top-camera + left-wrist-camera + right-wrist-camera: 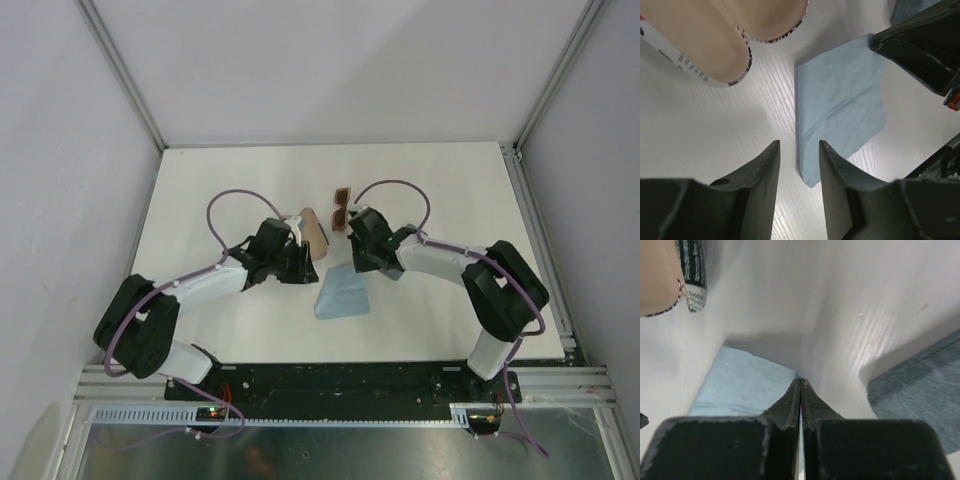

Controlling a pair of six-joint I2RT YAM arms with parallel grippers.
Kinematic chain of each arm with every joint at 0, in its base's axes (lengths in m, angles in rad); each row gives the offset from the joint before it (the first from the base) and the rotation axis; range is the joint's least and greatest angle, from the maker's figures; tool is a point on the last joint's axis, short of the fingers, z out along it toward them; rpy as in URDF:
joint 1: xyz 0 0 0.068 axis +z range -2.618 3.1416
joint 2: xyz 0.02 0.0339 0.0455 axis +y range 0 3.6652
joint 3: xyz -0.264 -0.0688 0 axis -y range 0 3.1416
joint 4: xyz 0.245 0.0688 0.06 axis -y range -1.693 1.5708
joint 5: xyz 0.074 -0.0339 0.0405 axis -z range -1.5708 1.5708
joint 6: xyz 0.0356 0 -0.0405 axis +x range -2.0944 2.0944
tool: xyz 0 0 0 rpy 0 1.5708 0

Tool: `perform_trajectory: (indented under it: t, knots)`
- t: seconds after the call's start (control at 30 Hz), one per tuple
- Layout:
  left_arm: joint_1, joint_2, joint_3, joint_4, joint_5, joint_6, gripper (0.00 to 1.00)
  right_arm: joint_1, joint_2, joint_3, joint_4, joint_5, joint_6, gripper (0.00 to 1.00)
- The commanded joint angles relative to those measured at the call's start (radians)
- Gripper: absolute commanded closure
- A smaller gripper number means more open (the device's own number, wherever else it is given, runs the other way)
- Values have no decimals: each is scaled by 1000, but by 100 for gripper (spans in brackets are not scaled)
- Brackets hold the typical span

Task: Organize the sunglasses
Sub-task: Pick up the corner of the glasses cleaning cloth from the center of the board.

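The brown-amber sunglasses [341,207] lie folded at the middle back of the table. The white-framed pair is hidden from every view. An open case with a tan lining [314,236] lies beside the left gripper [301,262] and also shows in the left wrist view [700,35]. The left gripper [799,147] is open and empty, low at the left edge of a light blue cloth [837,100]. The right gripper [800,381] is shut at the cloth's far corner [747,385] and seems to pinch it. In the top view the cloth [342,293] lies between both grippers.
A grey-blue case [920,385] lies to the right of the right gripper and shows at the top right of the left wrist view [910,7]. The right gripper's black fingers [920,50] are close to the left one. The white table [230,190] has framed walls around it.
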Motion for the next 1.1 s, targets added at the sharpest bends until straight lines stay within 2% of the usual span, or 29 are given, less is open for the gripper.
perform_trajectory:
  t: [0.0, 0.4, 0.57, 1.07]
  knots:
    - [-11, 41, 83, 42, -11, 35, 59, -31, -59, 2, -21, 4, -20, 100]
    - [-36, 197, 277, 56, 14, 159, 60, -46, -146, -27, -42, -43, -59, 100]
    - [-36, 295, 386, 56, 44, 146, 58, -47, -173, -73, -16, -78, -63, 100]
    - [-35, 564, 574, 38, 341, 175, 51, -52, -213, -142, 52, -122, -73, 100]
